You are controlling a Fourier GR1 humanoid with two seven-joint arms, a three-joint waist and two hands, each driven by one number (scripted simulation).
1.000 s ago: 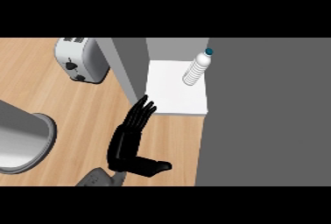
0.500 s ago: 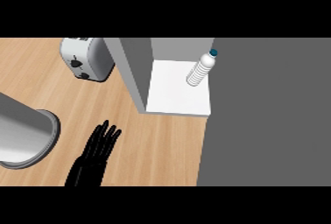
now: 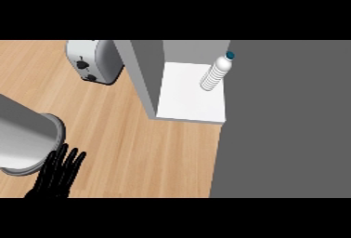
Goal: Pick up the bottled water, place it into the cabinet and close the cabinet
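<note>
- Head view, the only angle here: the bottled water (image 3: pixel 218 72) is standing upright on the white shelf (image 3: pixel 188 100) inside the cabinet (image 3: pixel 140 74), tucked toward the back right. It's touching nothing but the shelf as far as I can see. So the placing part looks done to me.
- The shelf is in plain sight from above, so I'd guess the cabinet isn't shut yet and closing it is what's left. I honestly can't tell where the door is. The big dark grey slab (image 3: pixel 288 121) on the right might be it.
- The left hand (image 3: pixel 60 173) is low in the left corner over the wooden surface (image 3: pixel 158 153), just beside a big grey pot (image 3: pixel 24 137). Its fingers are straight, slightly fanned and pointing away from the robot, and it's holding nothing. It's well apart from the bottle.
- The right hand doesn't show at all.
- A toaster (image 3: pixel 94 60) sits left of the cabinet wall, out of the way.
</note>
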